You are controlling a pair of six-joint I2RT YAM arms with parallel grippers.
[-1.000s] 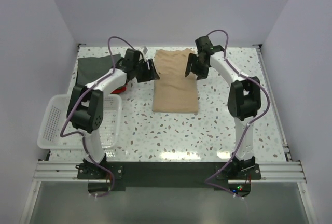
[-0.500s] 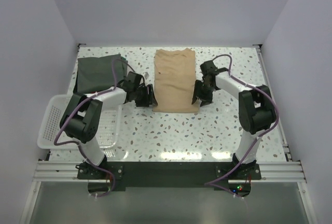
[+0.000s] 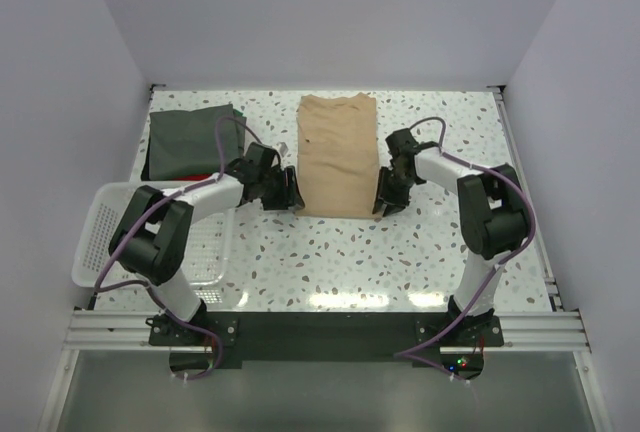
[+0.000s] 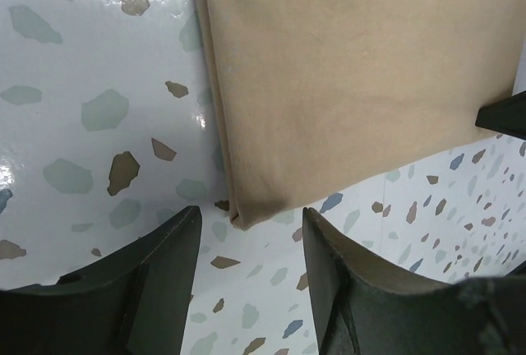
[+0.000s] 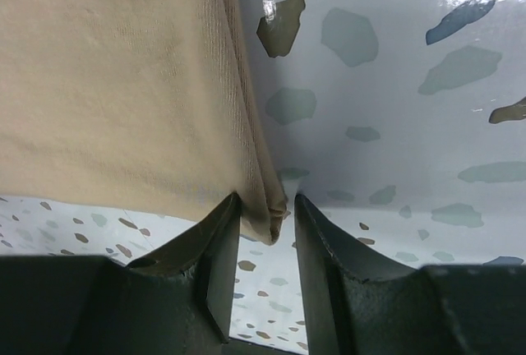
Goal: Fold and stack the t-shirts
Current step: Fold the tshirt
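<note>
A tan t-shirt [image 3: 338,157], folded into a long strip, lies in the middle of the table. My left gripper [image 3: 290,192] is open at its near left corner; in the left wrist view the corner of the shirt [image 4: 353,76] lies just ahead of the gap between the fingers of the gripper [image 4: 251,244], untouched. My right gripper [image 3: 384,200] is open at the near right corner; in the right wrist view its jaws [image 5: 267,211] straddle the shirt's corner edge [image 5: 115,84]. A dark grey-green t-shirt [image 3: 190,140] lies folded at the back left, with a thin red edge [image 3: 205,178] at its near side.
A white mesh basket [image 3: 100,242] stands at the left front, close to my left arm. White walls close the table at the back and on both sides. The speckled tabletop [image 3: 330,262] runs in front of the tan shirt.
Both grippers have come from about the middle of the tan shirt's sides down to its near corners. In the last half second they closed in a little on the corners.
</note>
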